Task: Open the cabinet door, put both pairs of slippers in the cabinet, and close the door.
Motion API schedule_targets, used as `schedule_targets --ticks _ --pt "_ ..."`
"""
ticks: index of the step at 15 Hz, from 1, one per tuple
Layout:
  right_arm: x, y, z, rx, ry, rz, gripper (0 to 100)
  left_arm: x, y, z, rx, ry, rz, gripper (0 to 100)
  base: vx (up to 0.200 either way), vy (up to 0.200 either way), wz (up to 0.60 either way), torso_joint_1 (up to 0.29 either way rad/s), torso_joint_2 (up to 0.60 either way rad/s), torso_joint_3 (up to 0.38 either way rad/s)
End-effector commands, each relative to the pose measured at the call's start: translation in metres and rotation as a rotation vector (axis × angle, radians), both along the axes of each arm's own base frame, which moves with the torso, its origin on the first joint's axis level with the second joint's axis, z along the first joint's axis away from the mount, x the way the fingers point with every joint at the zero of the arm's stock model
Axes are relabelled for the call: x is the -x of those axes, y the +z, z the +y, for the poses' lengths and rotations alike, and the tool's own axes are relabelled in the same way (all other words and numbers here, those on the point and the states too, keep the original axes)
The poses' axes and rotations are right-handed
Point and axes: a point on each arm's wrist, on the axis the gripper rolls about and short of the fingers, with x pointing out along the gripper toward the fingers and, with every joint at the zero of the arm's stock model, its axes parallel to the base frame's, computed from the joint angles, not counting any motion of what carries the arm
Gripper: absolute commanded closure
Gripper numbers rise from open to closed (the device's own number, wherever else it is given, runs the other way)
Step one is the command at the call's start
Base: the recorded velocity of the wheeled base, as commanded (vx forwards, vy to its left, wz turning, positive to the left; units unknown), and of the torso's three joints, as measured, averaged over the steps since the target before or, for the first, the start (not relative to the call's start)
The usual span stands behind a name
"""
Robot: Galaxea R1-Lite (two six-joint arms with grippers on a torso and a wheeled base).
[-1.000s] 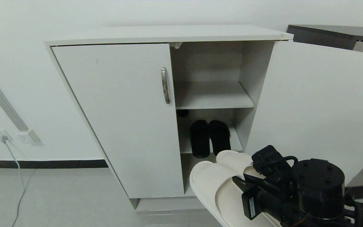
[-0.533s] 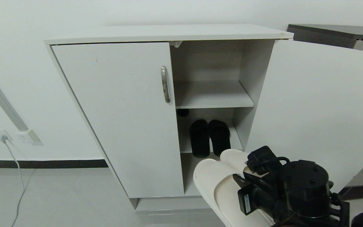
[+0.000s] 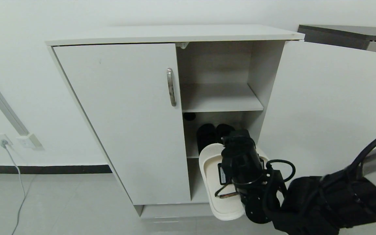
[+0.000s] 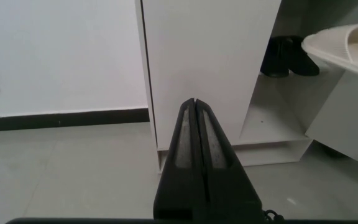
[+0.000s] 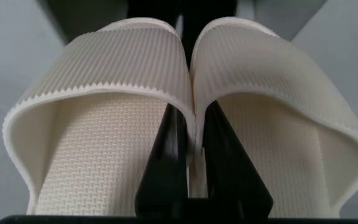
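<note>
Step in hand: stowing the second pair. The cabinet [image 3: 175, 34] has its right door [image 3: 321, 107] swung wide open and its left door [image 3: 122, 124] closed. The black slippers [image 3: 207, 133] are already in, side by side on the lower shelf [image 3: 193, 151].

The right gripper [image 5: 191, 168] holds the white slippers [image 3: 212, 176] at the open right half, toes pointing into the cabinet and just in front of the lower shelf's edge. The heels hang out toward the near side. Its fingers are clamped on the two inner edges, pressing the pair together.

The left gripper [image 4: 194, 109] sits low and to the left, well apart from the cabinet, with its fingers together and nothing between them.

Next move, as a guess: drop the toes under the shelf edge and push the pair deep into the bottom compartment [image 3: 196, 192], since the black pair fills the shelf. Then release, back the arm out and shut the right door. The pair looks soft and could snag on the shelf lip.

Compared with a second ago, the right arm has swung forward. The white pair was nearer, off to the right, and now partly covers the black pair. The cabinet and doors are unchanged.
</note>
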Motion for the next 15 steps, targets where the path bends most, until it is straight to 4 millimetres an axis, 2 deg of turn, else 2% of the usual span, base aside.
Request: schedule_targets --ticks 1,2,4,15 --pt "-0.006 0.039 0.007 -0.066 -0.027 -0.047 100 0.000 0.000 0.000 0.000 0.001 0.000 100 0.000 0.000 0.00 0.000 0.00 0.000" --pt "-0.010 0.069 0.011 -0.098 -0.052 -0.084 100 0.000 0.000 0.000 0.000 0.001 0.000 100 0.000 0.000 0.00 0.000 0.00 0.000" --pt "-0.011 0.088 0.012 -0.095 -0.069 -0.129 100 0.000 0.000 0.000 0.000 0.001 0.000 100 0.000 0.000 0.00 0.000 0.00 0.000" --pt "-0.009 0.100 0.010 -0.104 -0.065 -0.157 100 0.000 0.000 0.000 -0.002 0.001 0.000 100 0.000 0.000 0.00 0.000 0.00 0.000"
